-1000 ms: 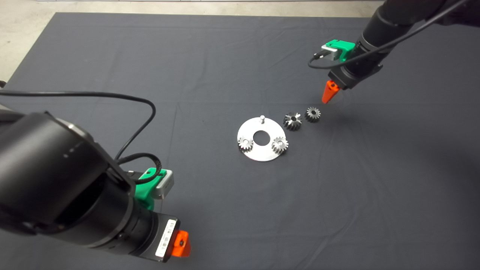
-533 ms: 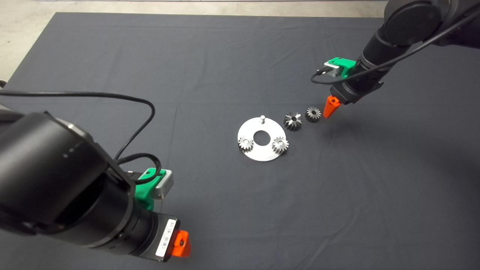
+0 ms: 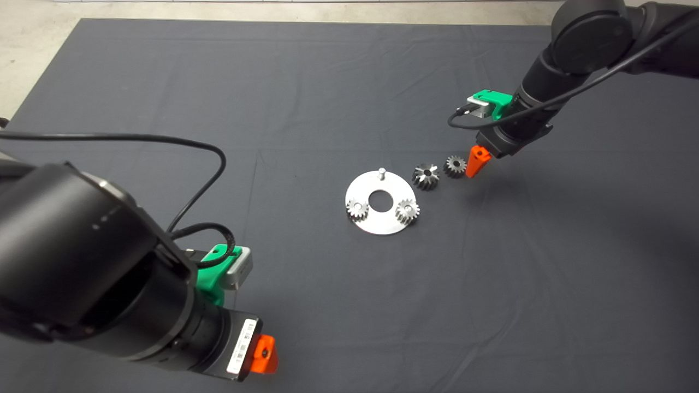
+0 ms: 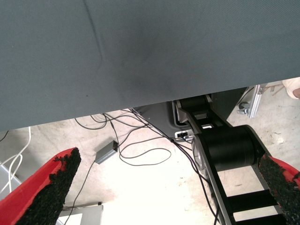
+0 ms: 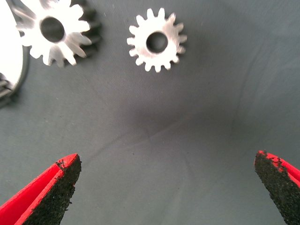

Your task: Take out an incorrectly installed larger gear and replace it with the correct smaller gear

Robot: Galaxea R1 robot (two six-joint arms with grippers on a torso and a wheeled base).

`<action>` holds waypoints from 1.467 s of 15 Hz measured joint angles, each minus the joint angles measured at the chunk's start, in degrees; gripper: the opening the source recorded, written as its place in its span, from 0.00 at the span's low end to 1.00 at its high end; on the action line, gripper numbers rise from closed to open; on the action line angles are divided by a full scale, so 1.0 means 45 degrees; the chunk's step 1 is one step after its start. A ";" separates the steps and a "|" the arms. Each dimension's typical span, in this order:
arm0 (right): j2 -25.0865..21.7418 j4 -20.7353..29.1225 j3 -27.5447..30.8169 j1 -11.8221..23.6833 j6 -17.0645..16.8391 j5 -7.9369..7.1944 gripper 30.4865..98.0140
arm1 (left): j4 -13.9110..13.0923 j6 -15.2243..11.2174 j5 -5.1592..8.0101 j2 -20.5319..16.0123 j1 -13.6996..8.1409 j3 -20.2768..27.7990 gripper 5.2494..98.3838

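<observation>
The larger gear (image 3: 426, 176), shiny with broad teeth, lies on the mat just right of the round steel plate (image 3: 377, 224). The smaller gear (image 3: 455, 166) lies on the mat to its right. The plate carries two small gears (image 3: 357, 208) (image 3: 407, 210) and one bare pin (image 3: 382, 172). My right gripper (image 3: 477, 164) hangs low just right of the smaller gear. In the right wrist view the gripper (image 5: 166, 159) is wide open and empty, with the smaller gear (image 5: 157, 42) and the larger gear (image 5: 54, 30) ahead of it. My left gripper (image 3: 262, 355) is parked at the lower left, open (image 4: 168, 158).
The dark mat (image 3: 218, 82) covers the table, with pale floor (image 3: 22, 49) beyond its far and left edges. A black cable (image 3: 207, 153) loops from the left arm. The left wrist view shows floor cables and a black robot base (image 4: 225, 145) past the mat's edge.
My right gripper has come down and to the left, from above and right of the smaller gear to right beside it. The gears, plate and left arm have not moved.
</observation>
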 measured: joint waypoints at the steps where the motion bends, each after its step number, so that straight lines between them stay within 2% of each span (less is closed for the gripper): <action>1: 0.0027 -0.0003 -0.0054 -0.0119 0.0000 0.0000 1.00 | 0.0000 0.0000 0.0000 0.0000 0.0000 0.0000 1.00; 4: 0.0098 -0.0095 -0.0183 -0.0450 0.0005 0.0002 1.00 | 0.0000 0.0000 0.0003 0.0005 0.0000 0.0000 1.00; 12: 0.0366 -0.0608 -0.0513 -0.0542 -0.0001 0.0005 1.00 | 0.0000 0.0000 -0.0002 0.0000 0.0000 0.0000 1.00; 22: 0.0840 -0.1257 -0.1702 -0.0748 -0.0050 0.0005 1.00 | 0.0000 0.0000 -0.0002 0.0005 0.0000 0.0000 1.00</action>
